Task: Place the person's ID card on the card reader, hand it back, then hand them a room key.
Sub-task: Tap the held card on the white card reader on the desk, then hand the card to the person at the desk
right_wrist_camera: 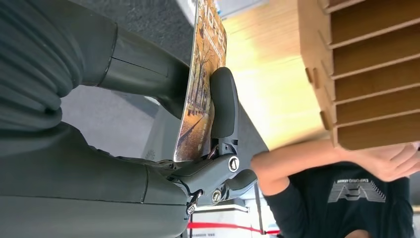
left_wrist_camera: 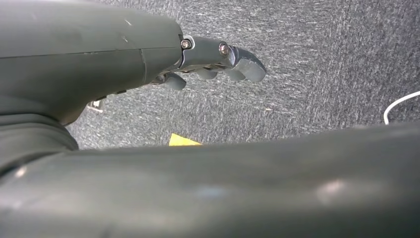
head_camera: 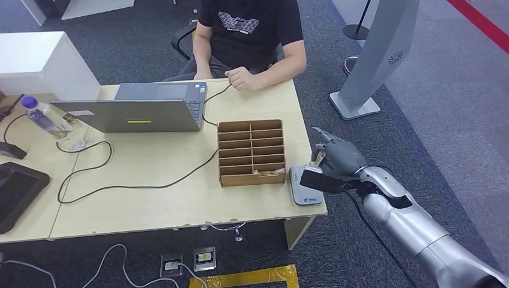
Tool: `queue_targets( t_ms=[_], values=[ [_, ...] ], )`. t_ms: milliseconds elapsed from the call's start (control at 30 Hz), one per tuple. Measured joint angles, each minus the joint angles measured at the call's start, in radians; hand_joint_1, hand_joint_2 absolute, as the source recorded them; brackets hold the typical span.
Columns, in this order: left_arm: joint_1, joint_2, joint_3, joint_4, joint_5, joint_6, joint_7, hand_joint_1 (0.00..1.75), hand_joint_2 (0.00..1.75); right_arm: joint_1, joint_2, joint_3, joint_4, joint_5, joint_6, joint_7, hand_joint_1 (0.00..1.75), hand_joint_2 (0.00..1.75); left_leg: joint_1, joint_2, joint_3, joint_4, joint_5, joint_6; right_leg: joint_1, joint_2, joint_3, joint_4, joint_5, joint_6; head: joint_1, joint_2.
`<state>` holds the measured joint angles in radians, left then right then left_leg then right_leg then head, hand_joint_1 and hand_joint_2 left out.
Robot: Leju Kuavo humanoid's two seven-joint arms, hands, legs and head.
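My right hand (head_camera: 337, 159) hovers at the table's front right corner, just right of and above the grey card reader (head_camera: 302, 188). It pinches a card (right_wrist_camera: 202, 87) printed with an autumn tree picture between thumb and fingers; the card (head_camera: 320, 157) stands on edge. A cardboard box of slots (head_camera: 251, 153) sits left of the reader, with one card (head_camera: 268, 173) lying in its nearest row. The box (right_wrist_camera: 376, 64) also appears beyond the held card. A person in a black shirt (head_camera: 252, 24) sits across the table, one hand (head_camera: 243, 78) resting on it. My left hand (left_wrist_camera: 218, 57) hangs over grey carpet, holding nothing.
An open laptop (head_camera: 144, 108) stands mid-table with a black cable (head_camera: 120, 180) looping toward the box. A water bottle (head_camera: 45, 117) and a black device (head_camera: 15, 189) sit at the left. A grey floor stand (head_camera: 375, 60) rises right of the table.
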<state>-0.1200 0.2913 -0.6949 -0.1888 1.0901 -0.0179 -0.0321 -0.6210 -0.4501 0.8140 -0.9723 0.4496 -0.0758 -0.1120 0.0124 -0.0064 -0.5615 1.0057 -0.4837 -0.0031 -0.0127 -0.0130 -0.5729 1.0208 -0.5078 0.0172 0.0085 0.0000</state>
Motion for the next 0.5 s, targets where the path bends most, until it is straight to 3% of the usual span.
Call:
queue_targets(
  t_ms=[500],
  values=[
    [-0.001, -0.010, -0.015, 0.000, 0.009, 0.020, 0.019, 0.00, 0.00, 0.019, 0.031, 0.001, 0.155, -0.043, -0.012, -0.049, 1.75, 1.75, 0.000, -0.001, 0.000, 0.000, 0.000, 0.000, 0.000, -0.002, 0.000, 0.000, 0.000, 0.000, 0.000, 0.000]
  ],
)
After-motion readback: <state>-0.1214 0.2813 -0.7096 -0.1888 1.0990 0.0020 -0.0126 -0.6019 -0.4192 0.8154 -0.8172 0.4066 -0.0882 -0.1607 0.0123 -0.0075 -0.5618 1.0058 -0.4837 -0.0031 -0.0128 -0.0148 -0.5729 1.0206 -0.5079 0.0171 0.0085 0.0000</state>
